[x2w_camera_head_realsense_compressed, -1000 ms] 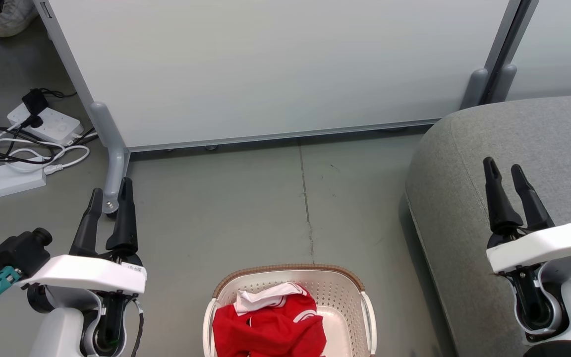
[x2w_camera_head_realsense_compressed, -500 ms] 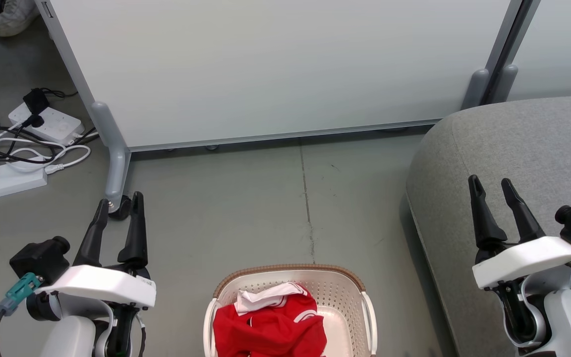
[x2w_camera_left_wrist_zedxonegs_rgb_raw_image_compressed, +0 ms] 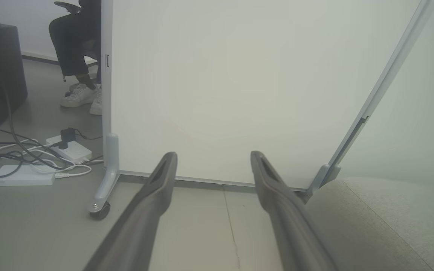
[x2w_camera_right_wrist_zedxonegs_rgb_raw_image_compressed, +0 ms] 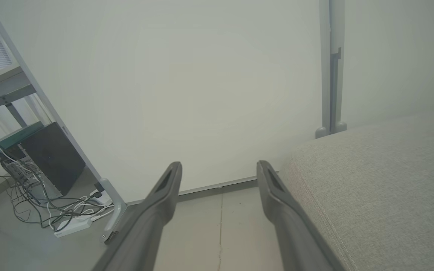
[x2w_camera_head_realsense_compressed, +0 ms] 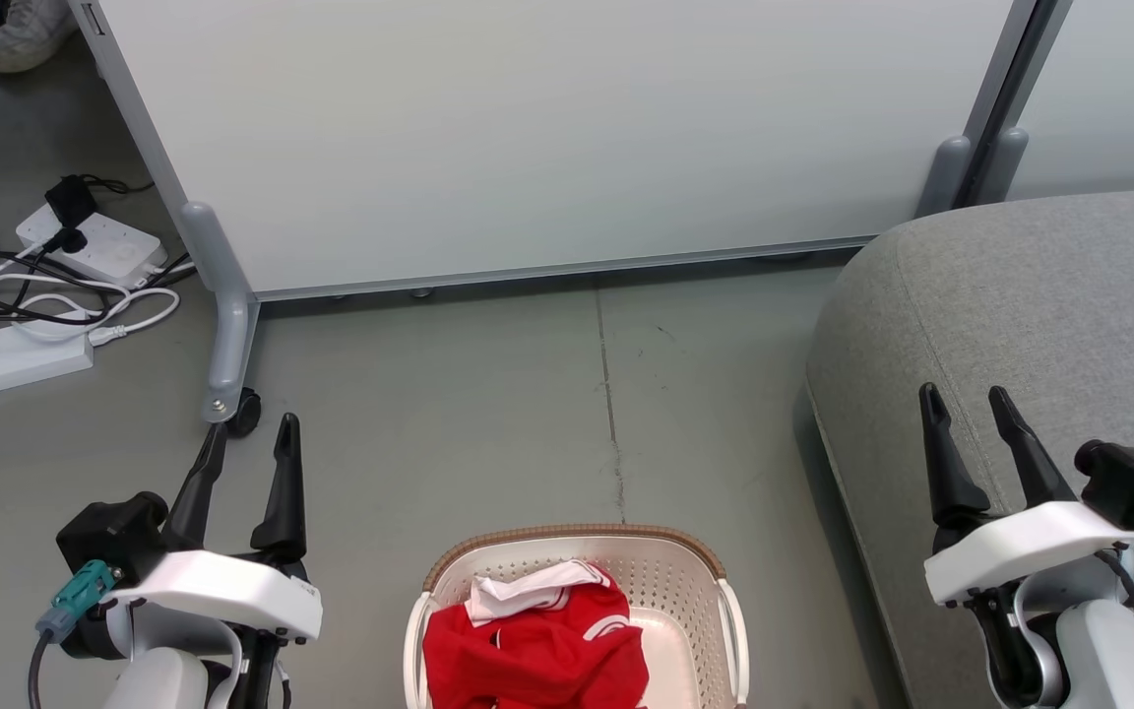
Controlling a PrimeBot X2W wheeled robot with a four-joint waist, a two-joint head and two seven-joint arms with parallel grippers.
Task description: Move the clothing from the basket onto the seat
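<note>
Fingers (x2w_camera_head_realsense_compressed: 283, 483) of the left gripper (x2w_camera_head_realsense_compressed: 253, 429) are standing wide apart, holding nothing, hovering over the floor (x2w_camera_head_realsense_compressed: 488, 414) left of the basket (x2w_camera_head_realsense_compressed: 577, 534). The clothing (x2w_camera_head_realsense_compressed: 533, 660) is lying bunched inside the basket, bottom centre. The right gripper (x2w_camera_head_realsense_compressed: 964, 394) is spreading its fingers wide too, empty, hanging over the seat (x2w_camera_head_realsense_compressed: 1049, 286) edge.

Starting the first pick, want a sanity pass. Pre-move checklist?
1. Left gripper jaws open, empty: ok.
2. Right gripper jaws open, empty: ok.
3. Bright red fabric clothing with white trim in the white perforated plastic basket with brown rim, top exposed: ok.
4. Large grey upholstered seat bare where visible: ok.
5. A gripper above the basket: not ok, both flank it.
6. Garment count: cannot tell.
</note>
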